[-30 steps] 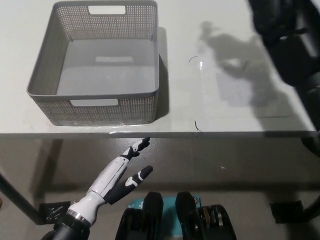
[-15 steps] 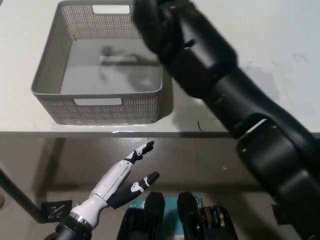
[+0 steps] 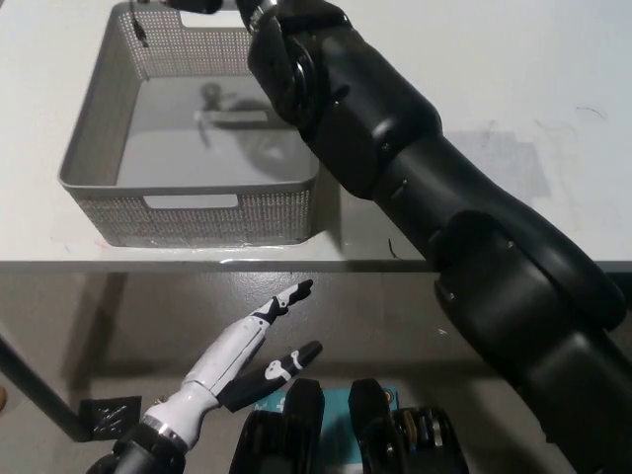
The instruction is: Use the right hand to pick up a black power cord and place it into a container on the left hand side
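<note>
Reaching further left than half a second ago, right hand now over the basket's far rim at the top edge, grip unclear; thin black cord dangling there. Left hand spread, held in front of the desk's near edge.

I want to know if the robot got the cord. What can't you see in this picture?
- Right hand: head view, cut off by the top edge above the gray basket; its grip cannot be told.
- Power cord: only a thin dark strand shows near the basket's far rim, too small to identify.
- Basket's right rear corner: hidden by the black right arm.
- Left hand is held open in front of the table's near edge.
</note>
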You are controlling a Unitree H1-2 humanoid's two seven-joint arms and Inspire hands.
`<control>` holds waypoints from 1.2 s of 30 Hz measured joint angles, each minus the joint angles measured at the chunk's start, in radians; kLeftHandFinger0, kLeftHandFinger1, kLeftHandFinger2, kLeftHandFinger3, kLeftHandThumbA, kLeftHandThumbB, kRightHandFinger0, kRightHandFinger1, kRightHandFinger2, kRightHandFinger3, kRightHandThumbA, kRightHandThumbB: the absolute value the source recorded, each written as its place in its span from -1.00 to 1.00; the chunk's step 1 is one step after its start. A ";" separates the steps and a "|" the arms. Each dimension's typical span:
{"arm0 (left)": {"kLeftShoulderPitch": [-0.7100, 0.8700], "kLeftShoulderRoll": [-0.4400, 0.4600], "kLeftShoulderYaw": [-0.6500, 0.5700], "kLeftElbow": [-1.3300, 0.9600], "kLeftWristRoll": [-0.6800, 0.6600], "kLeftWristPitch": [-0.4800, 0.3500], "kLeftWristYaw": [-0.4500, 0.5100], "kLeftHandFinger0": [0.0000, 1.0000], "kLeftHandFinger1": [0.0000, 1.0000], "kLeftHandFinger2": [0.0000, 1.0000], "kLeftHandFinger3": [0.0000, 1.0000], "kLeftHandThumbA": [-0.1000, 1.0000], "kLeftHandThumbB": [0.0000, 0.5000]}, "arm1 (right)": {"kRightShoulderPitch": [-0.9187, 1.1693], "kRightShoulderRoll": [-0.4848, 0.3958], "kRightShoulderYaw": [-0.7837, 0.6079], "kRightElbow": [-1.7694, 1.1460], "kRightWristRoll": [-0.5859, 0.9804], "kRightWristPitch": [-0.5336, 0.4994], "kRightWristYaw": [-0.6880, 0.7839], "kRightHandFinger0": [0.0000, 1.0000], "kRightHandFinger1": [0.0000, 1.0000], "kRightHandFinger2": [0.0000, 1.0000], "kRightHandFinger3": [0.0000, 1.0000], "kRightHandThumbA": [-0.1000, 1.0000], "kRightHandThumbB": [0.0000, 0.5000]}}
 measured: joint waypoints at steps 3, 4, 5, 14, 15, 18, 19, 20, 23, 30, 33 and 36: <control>-0.006 0.001 0.000 0.000 0.000 0.000 -0.003 1.00 1.00 1.00 1.00 0.70 -0.32 | 0.000 0.000 0.002 0.022 0.000 -0.008 -0.004 -0.96 -0.20 0.63 0.82 -1.00 0.04; -0.008 0.001 0.001 0.000 0.000 0.000 -0.003 1.00 1.00 1.00 1.00 0.70 -0.32 | -0.001 0.001 0.005 0.029 0.000 -0.011 -0.005 -0.99 -0.30 0.49 0.55 -1.00 0.02; -0.011 0.001 0.001 0.000 -0.001 0.000 -0.004 1.00 1.00 1.00 1.00 0.68 -0.31 | -0.002 0.002 0.009 0.046 0.000 -0.016 -0.006 -0.77 -0.16 0.40 0.51 -1.00 0.30; -0.028 0.001 -0.001 0.001 0.000 0.000 -0.014 1.00 1.00 1.00 1.00 0.64 -0.38 | 0.014 0.063 0.051 0.152 0.000 -0.043 -0.008 -0.99 -0.89 -0.27 -0.47 -1.00 -0.01; -0.030 0.001 -0.001 0.001 0.000 0.000 -0.014 1.00 1.00 1.00 1.00 0.69 -0.34 | 0.019 0.072 0.054 0.160 0.000 -0.044 -0.008 -0.92 -0.74 -0.08 -0.26 -1.00 -0.01; -0.036 0.001 -0.002 0.001 -0.001 0.000 -0.016 1.00 1.00 1.00 1.00 0.75 -0.28 | 0.042 0.095 0.060 0.180 0.001 -0.046 -0.006 -0.55 -0.46 -0.02 -0.12 -1.00 0.21; -0.037 0.001 -0.002 0.001 -0.001 0.000 -0.017 1.00 1.00 1.00 1.00 0.77 -0.29 | 0.046 0.098 0.061 0.184 0.001 -0.047 -0.005 -0.54 -0.47 -0.09 -0.11 -1.00 0.23; -0.039 0.001 -0.002 0.001 -0.001 0.001 -0.018 1.00 1.00 1.00 1.00 0.76 -0.33 | 0.051 0.100 0.061 0.189 0.002 -0.047 -0.004 -0.80 -0.67 -0.31 -0.03 -1.00 0.30; -0.047 0.001 -0.002 0.001 -0.002 0.002 -0.026 1.00 1.00 1.00 1.00 0.73 -0.35 | 0.060 0.101 0.061 0.199 0.003 -0.048 -0.003 -0.85 -0.65 -0.32 0.08 -1.00 0.31; -0.059 0.001 -0.003 0.001 -0.003 0.004 -0.043 1.00 1.00 1.00 1.00 0.75 -0.36 | 0.068 0.100 0.066 0.213 0.003 -0.037 -0.003 1.00 1.00 1.00 1.00 0.72 0.83; -0.062 0.001 -0.003 0.002 -0.003 0.004 -0.048 1.00 1.00 1.00 1.00 0.76 -0.32 | 0.067 0.098 0.065 0.215 0.004 -0.007 0.033 1.00 1.00 1.00 1.00 1.00 1.00; -0.064 0.001 -0.003 0.004 -0.002 0.004 -0.051 1.00 1.00 1.00 1.00 0.78 -0.35 | 0.065 0.089 0.063 0.213 0.007 0.019 0.067 1.00 1.00 1.00 1.00 1.00 1.00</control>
